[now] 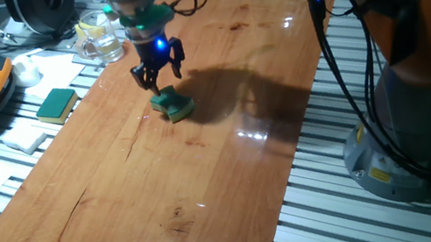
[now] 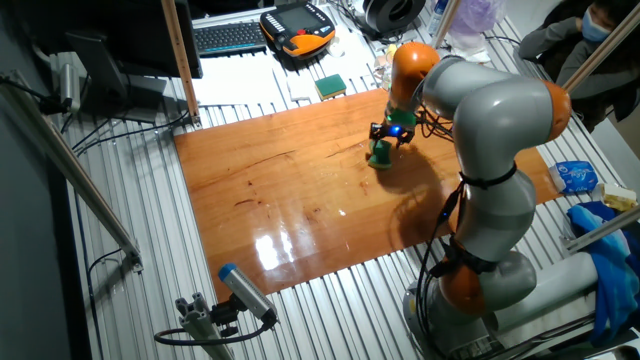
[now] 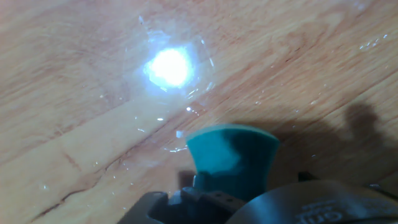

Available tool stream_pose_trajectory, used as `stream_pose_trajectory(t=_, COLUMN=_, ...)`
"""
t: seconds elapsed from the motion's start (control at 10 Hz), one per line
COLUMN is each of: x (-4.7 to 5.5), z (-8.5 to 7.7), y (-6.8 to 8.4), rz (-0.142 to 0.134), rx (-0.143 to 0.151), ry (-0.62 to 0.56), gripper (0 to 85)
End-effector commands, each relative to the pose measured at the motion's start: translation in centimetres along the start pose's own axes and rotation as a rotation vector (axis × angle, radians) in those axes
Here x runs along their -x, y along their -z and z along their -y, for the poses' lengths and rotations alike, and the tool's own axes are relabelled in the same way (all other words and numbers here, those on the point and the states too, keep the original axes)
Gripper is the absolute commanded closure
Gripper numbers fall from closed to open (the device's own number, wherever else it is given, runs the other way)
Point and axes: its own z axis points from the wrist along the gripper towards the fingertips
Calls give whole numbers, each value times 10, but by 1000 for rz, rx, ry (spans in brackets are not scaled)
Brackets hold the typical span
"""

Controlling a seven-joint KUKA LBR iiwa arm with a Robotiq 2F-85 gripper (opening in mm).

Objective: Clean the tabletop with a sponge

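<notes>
Hand view suggested our pincer [image 1: 160, 81] stood spread just above the sponge [image 1: 173, 104] on the desk [image 1: 206, 167], so grasping seemingly came next.

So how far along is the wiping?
Done: the gripper has reached the teal sponge, which sits on the tabletop under its fingers. In hand: securing the sponge; whether the fingers grip it is unclear. Left: wiping; wet streaks glint in the hand view.

Teal sponge [image 1: 171, 104] (yellow underside); reddish-brown tabletop [image 1: 137, 179]
</notes>
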Motion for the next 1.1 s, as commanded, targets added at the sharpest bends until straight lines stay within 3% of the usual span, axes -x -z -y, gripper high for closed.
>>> stream_pose_trajectory(t=0.0, x=1, z=3, y=5, rz=-3, rx=-6, ry=30, gripper=340)
stream_pose_trajectory(t=0.1, x=2, z=8, y=12, rz=-7, rx=-20, ry=67, gripper=340)
stream_pose_trajectory(t=0.2, x=3, z=15, y=21, rz=-12, rx=-40, ry=115, gripper=510)
stream_pose_trajectory(t=0.3, x=3, z=21, y=29, rz=-14, rx=-37, ry=149, gripper=510)
stream_pose_trajectory(t=0.5, x=3, z=30, y=40, rz=-40, rx=-5, ry=237, gripper=850)
stream_pose_trajectory(t=0.8, x=-5, z=41, y=55, rz=-20, rx=-22, ry=309, gripper=850)
stream_pose_trajectory(t=1.0, x=-6, z=44, y=56, rz=-9, rx=-22, ry=310, gripper=850)
